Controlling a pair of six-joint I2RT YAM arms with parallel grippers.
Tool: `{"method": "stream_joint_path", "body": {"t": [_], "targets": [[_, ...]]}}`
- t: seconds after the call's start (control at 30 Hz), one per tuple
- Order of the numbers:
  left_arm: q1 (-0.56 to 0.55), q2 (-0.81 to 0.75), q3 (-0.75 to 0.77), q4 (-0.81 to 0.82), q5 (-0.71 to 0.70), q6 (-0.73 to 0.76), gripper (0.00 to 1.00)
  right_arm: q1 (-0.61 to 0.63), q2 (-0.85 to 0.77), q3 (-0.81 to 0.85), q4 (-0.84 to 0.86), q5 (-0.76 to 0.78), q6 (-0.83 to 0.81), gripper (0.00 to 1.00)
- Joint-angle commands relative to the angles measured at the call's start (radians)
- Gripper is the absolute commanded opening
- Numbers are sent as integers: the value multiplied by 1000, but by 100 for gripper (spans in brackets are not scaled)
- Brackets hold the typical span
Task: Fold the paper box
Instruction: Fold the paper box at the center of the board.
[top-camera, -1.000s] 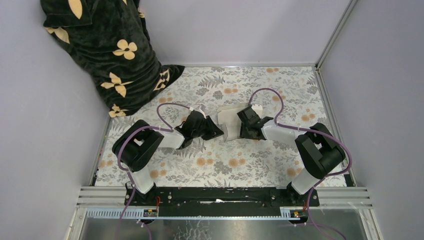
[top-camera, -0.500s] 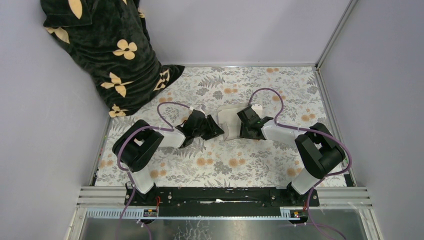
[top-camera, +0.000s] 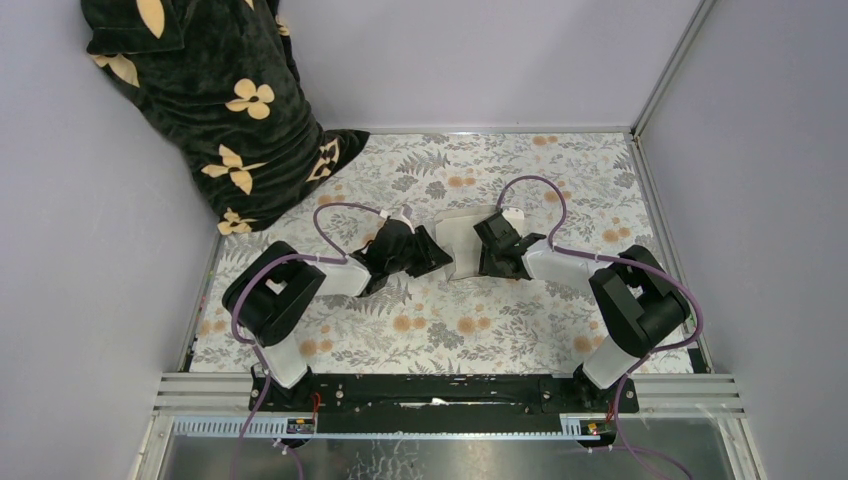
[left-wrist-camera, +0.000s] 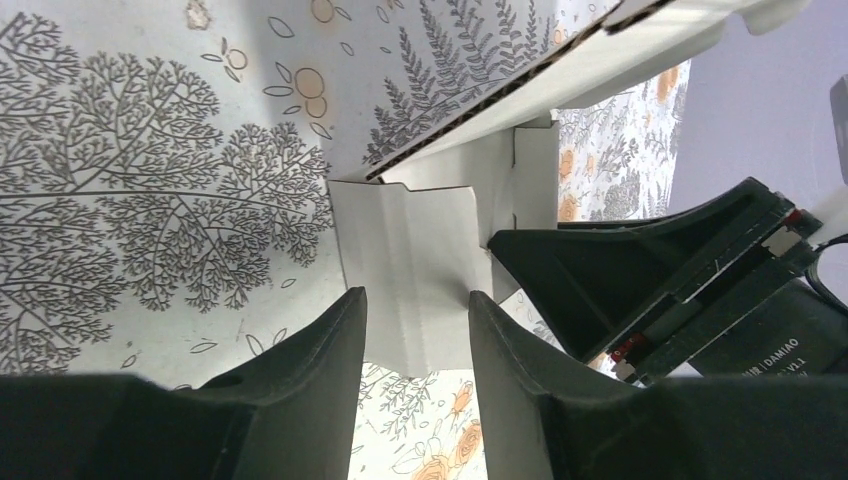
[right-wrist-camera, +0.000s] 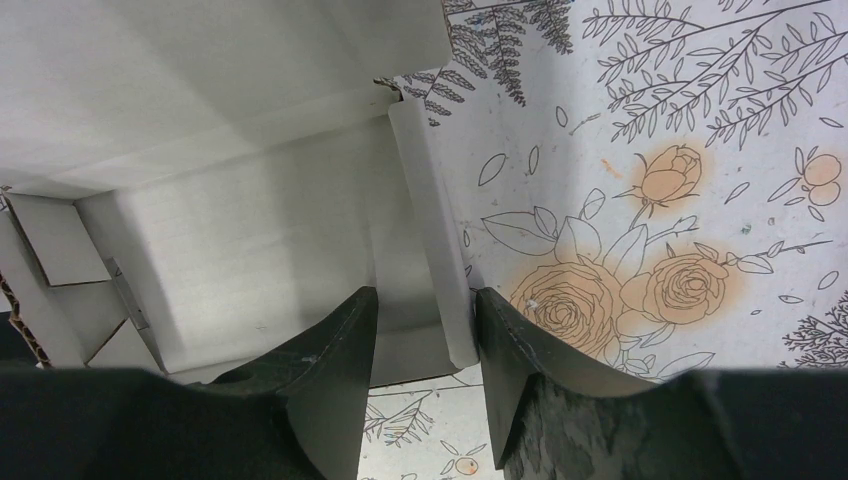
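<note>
I count one paper box (top-camera: 458, 235), white and partly folded. It lies on the flowered table cover (top-camera: 450, 335) a little beyond the middle of the table, between my two grippers. Each gripper has two fingers. One dark cloth with cream flowers (top-camera: 215, 100) is heaped in the far left corner, well apart from the box. Two purple cables (top-camera: 345, 208) loop up, one over each wrist.

The box lies with its open side up. From above, its white spread looks somewhat wider from left to right than from near to far. I take its long axis to run across the table, but my right gripper (top-camera: 492, 245) covers much of it, so I cannot be sure. One flap (left-wrist-camera: 405, 240) juts out from its left end and points at my left gripper (top-camera: 435, 262). In the left wrist view one long panel stands raised beyond that flap.

My left fingers (left-wrist-camera: 320, 380) stand partly apart and hold nothing. The flap lies flat-on past their tips and shows in the gap; I cannot tell whether they touch it. My right fingers (right-wrist-camera: 330, 370) are also partly apart and straddle one side wall (right-wrist-camera: 425, 200) of the box, one finger over the white inside and the other over the table cover. I cannot tell whether they pinch that wall or merely stand around it.
</note>
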Motion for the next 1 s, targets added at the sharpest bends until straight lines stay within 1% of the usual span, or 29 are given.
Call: {"method": "stream_joint_path", "body": {"t": [0.0,0.2,0.53,0.97], "targets": [[-12,-14,10,76,17,-15,49,21,76,-34,-69,-59,1,48],[-18,16,22,62,26,-10,49,22,74,-38,-65,-64,0,48],[-32,48,86,-118,-15,60,48,21,75,-40,-62,-65,0,48],[-38,76,130,-220,-53,110,49,21,76,-40,-56,-74,-4,48]]}}
